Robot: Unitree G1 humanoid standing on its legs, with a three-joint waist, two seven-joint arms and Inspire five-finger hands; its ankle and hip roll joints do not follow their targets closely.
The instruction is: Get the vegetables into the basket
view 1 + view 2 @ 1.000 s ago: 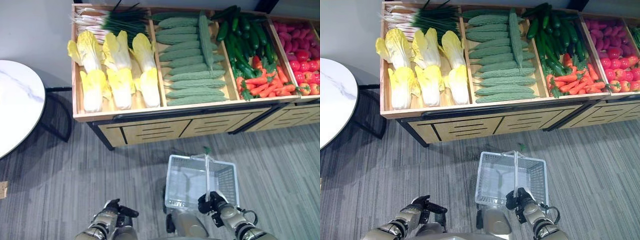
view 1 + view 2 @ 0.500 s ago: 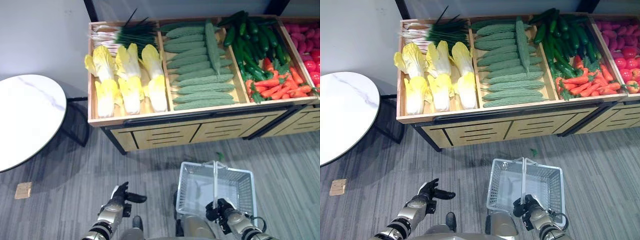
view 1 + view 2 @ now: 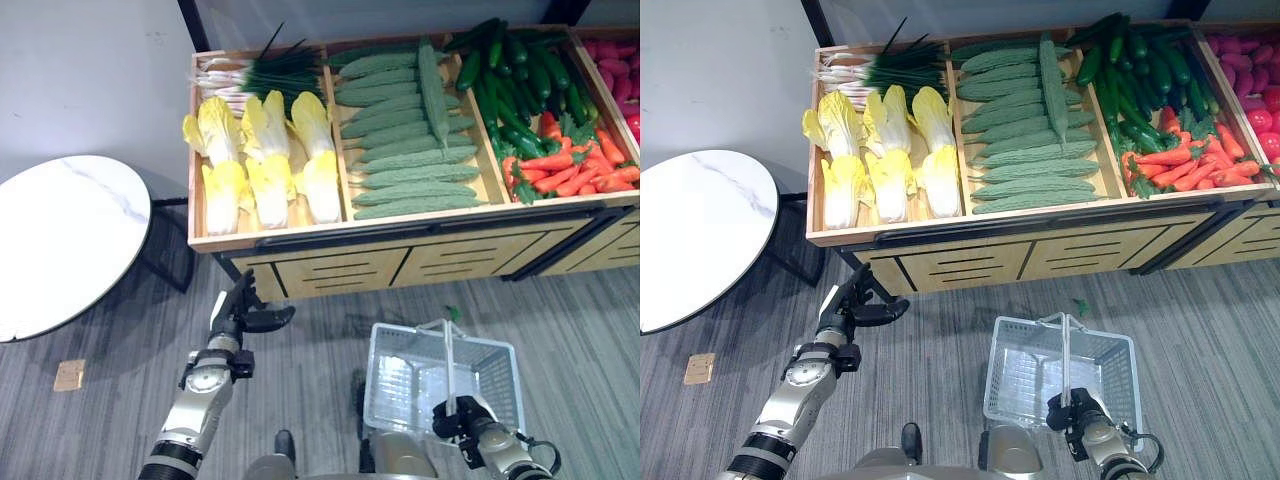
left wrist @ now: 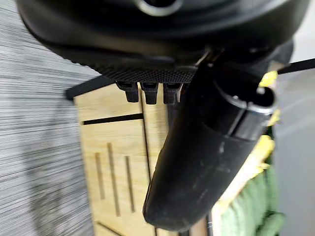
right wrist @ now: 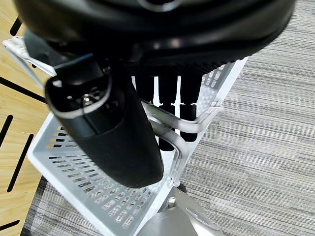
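- Left eye view: a wooden produce stand (image 3: 330,232) with drawer fronts runs across the top. Its compartments hold, from the robot's left to right, spring onions (image 3: 262,72) behind a row of pale yellow cabbages (image 3: 262,160), then bumpy green bitter gourds (image 3: 410,130), then dark cucumbers (image 3: 520,85) behind carrots (image 3: 570,170).
- Same view: a round white marble-look table (image 3: 62,240) stands to the left of the stand, a small tan square (image 3: 69,375) lies on the grey carpet (image 3: 320,360) below it, and a green scrap (image 3: 453,313) lies on the carpet just beyond the basket.
- Same view: the white plastic basket (image 3: 398,390) hangs low before the stand with nothing in it; the vegetables all lie in the stand. The right hand (image 3: 462,418) is curled round the basket's handle (image 3: 448,352).
- Right eye view: the left hand (image 3: 852,303) is raised just in front of the stand's lower left corner, fingers straight and thumb spread, holding nothing. Red fruit (image 3: 1252,85) fills the compartment at the far right.
- Left wrist view: fingertips (image 4: 150,92) and the thumb (image 4: 211,152) stand out straight before the slotted wooden drawer front (image 4: 115,167), apart from it; yellow and green produce shows past the thumb.
- Right wrist view: fingers (image 5: 167,98) wrap the white handles (image 5: 197,123), with the perforated basket wall (image 5: 74,167) beneath and carpet beside.
- No writing can be read in any view.
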